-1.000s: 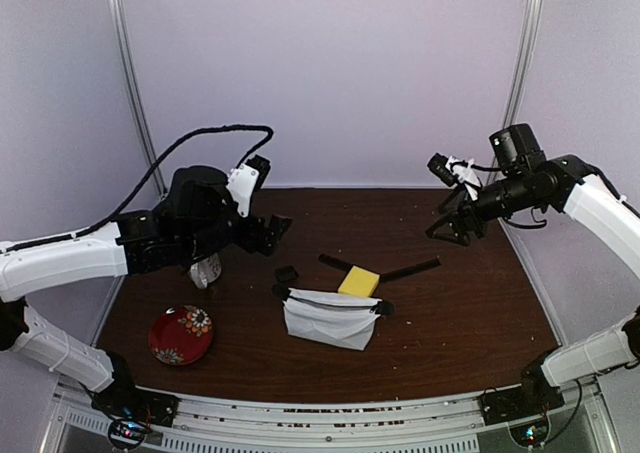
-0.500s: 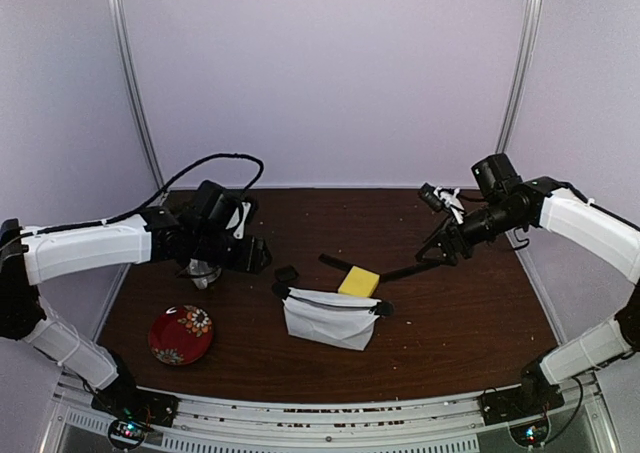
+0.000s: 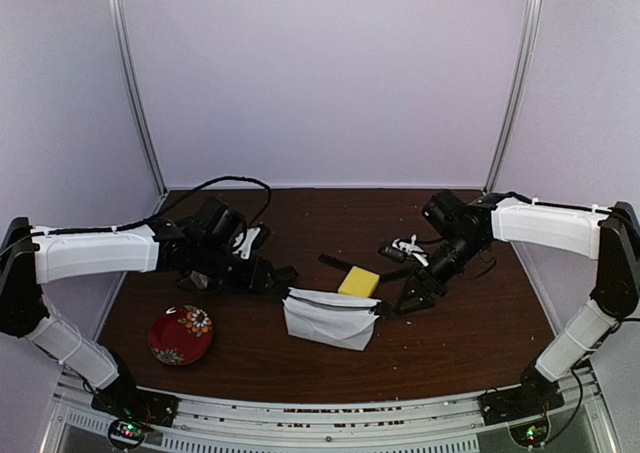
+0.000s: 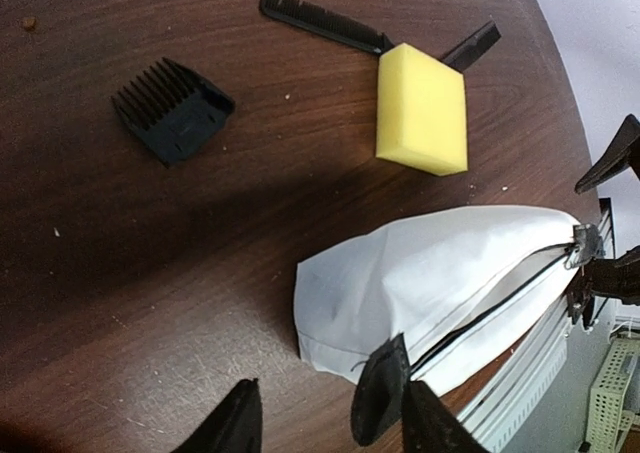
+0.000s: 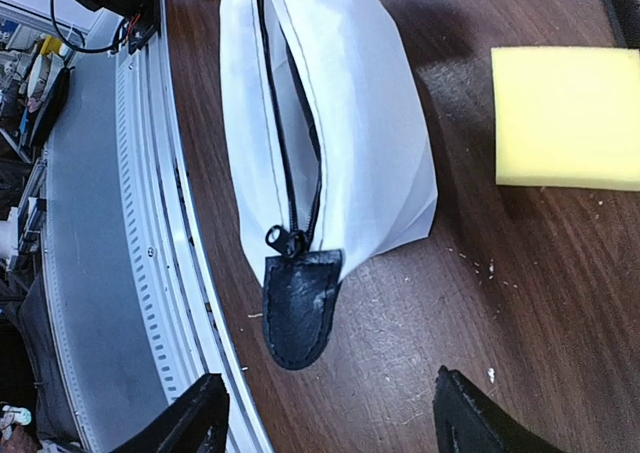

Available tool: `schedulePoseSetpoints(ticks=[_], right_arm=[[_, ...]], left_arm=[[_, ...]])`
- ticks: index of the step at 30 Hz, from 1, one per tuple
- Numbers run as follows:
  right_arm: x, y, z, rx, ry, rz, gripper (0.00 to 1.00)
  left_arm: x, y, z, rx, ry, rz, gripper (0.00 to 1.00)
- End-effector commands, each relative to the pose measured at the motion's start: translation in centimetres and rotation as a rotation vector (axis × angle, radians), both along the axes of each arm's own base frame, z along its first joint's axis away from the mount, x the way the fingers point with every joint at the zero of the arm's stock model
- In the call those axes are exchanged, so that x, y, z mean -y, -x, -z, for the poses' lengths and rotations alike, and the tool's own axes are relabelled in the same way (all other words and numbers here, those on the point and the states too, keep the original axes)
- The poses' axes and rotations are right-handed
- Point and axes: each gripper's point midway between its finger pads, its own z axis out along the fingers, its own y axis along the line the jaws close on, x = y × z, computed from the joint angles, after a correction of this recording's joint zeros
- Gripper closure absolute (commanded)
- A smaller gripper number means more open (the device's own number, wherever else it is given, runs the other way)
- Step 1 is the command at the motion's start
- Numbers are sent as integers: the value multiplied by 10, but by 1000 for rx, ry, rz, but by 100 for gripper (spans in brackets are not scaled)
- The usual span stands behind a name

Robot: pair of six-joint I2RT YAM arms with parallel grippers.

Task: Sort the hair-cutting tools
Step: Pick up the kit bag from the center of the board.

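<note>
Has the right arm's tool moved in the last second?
Yes. The right tool has swung in from the right and come down toward the table, ending at the right end of the white pouch, beside the yellow sponge.

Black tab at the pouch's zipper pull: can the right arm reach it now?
Probably yes: the black tab lies just ahead of the open right fingers, with only bare table between.

Even, diffuse overhead light gives you a faint sheen on the dark brown wooden table (image 3: 470,323), soft shadows beside the white fabric pouch (image 4: 430,273) and the yellow sponge block (image 5: 565,118), and pale metal frame posts (image 3: 135,83) bowing at the overhead view's edges.
</note>
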Motion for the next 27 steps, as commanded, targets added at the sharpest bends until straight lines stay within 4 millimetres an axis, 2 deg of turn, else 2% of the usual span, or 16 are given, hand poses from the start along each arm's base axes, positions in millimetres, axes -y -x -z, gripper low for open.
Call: schedulePoseSetpoints(ticks=[1, 4, 9, 10, 13, 14, 20, 23, 27], right_arm=[[-10, 3, 0, -53, -6, -35, 28], [-17, 2, -1, -86, -17, -47, 30], [-27, 4, 0, -152, -40, -62, 44], [-28, 4, 1, -170, -43, -62, 50], [-32, 7, 0, -217, -53, -88, 90], [-32, 8, -2, -225, -52, -99, 98], [-36, 10, -18, -225, -98, -98, 100], [-40, 6, -10, -246, -73, -102, 100], [-48, -3, 4, -288, -16, -107, 99]], left_arm=[[8, 1, 4, -18, 39, 19, 55], [9, 1, 2, -13, 47, 24, 65], [8, 5, -4, -1, 74, 29, 78], [8, 5, -5, 7, 82, 27, 81], [4, 7, -7, 25, 94, 20, 94], [2, 8, -7, 28, 95, 9, 99], [-26, 18, -24, 99, 128, -82, 100], [-36, 23, -18, 93, 124, -113, 100], [-36, 28, 3, 41, 109, -119, 100]])
